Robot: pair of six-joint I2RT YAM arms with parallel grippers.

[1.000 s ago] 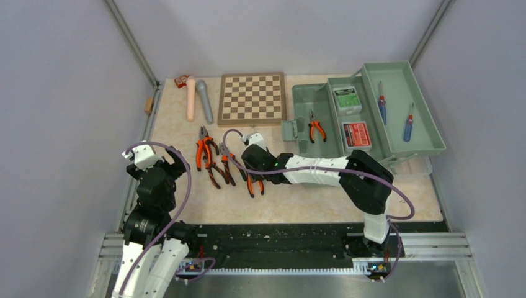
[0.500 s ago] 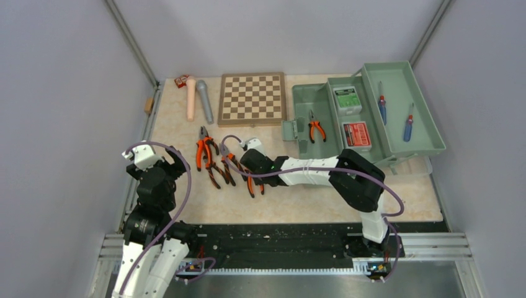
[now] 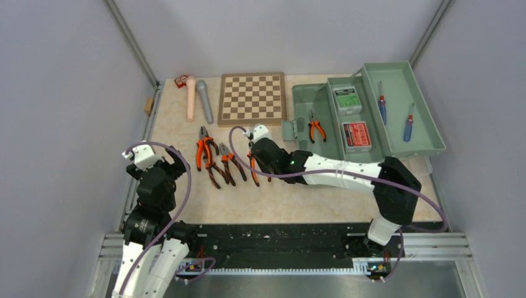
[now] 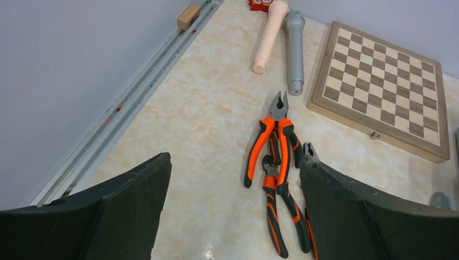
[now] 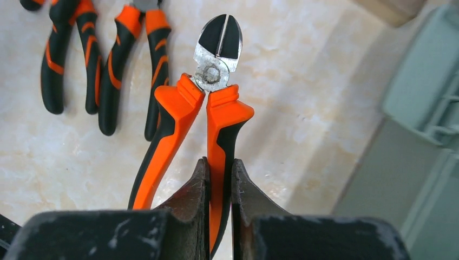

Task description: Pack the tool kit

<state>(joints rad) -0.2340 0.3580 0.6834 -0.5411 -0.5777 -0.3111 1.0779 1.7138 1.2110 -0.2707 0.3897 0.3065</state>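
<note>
Bright, even, diffuse overhead light in all views, no hard shadows. Top view is sharp, with only a faint soft shadow on the table (image 3: 291,205) under the right arm (image 3: 341,174), just beside the diagonal cutters (image 3: 253,166). Left wrist view: table crisp, one tiny glint on it, left gripper (image 4: 233,168) jaws dark and slightly soft. Right wrist view: diagonal cutters sharp with mild shine on the steel head, toolbox (image 5: 422,135) beside them blurred, right gripper (image 5: 219,173) jaws near-black and soft.
</note>
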